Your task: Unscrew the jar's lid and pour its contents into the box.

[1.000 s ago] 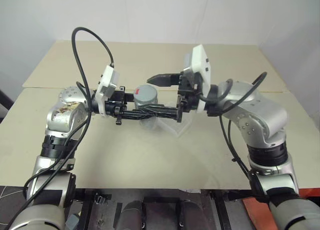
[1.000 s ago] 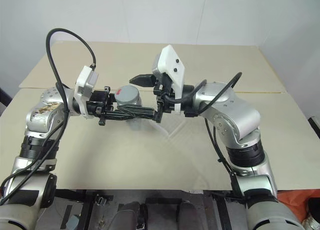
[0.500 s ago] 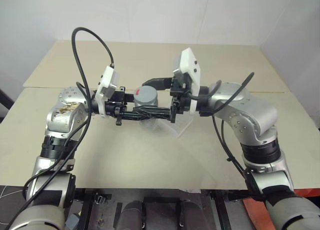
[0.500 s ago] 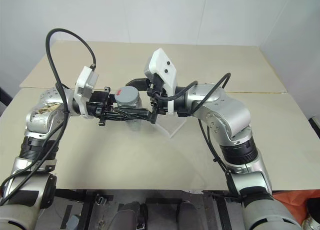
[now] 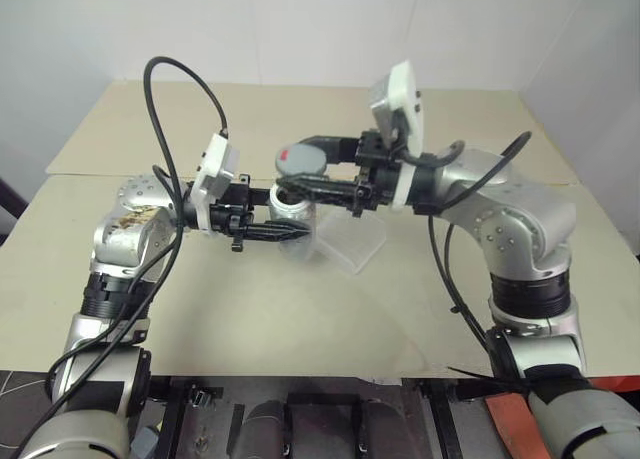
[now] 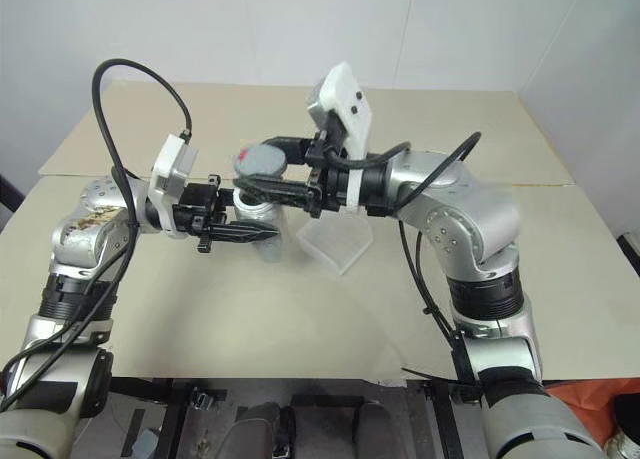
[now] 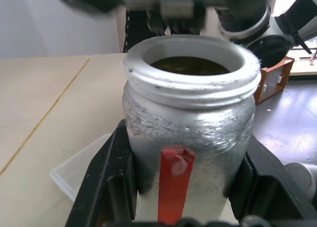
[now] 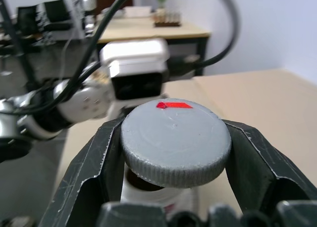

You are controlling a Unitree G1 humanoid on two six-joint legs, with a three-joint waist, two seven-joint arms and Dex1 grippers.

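Jar (image 7: 190, 133): clamped open in left gripper (image 5: 285, 229); lid (image 8: 176, 140): gripped by right gripper (image 5: 295, 174); risk: contents spilling beside box (image 5: 350, 241) if tipped early.

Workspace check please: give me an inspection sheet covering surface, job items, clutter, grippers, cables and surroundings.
Surface: beige table, two panels with a seam across the far part.
Jar: jar upright, mouth open, dark contents visible inside, red stripe facing the left wrist camera.
Lid: lid off the jar, held just above its mouth, red mark on top.
Box: clear box on the table beside the jar, on the robot's right; looks empty.
Clutter: nothing seen.
Grippers: left gripper shut on the jar's body; right gripper shut on the lid.
Cables: black cable loops above the left arm; another hangs by the right arm.
Surroundings: white walls.
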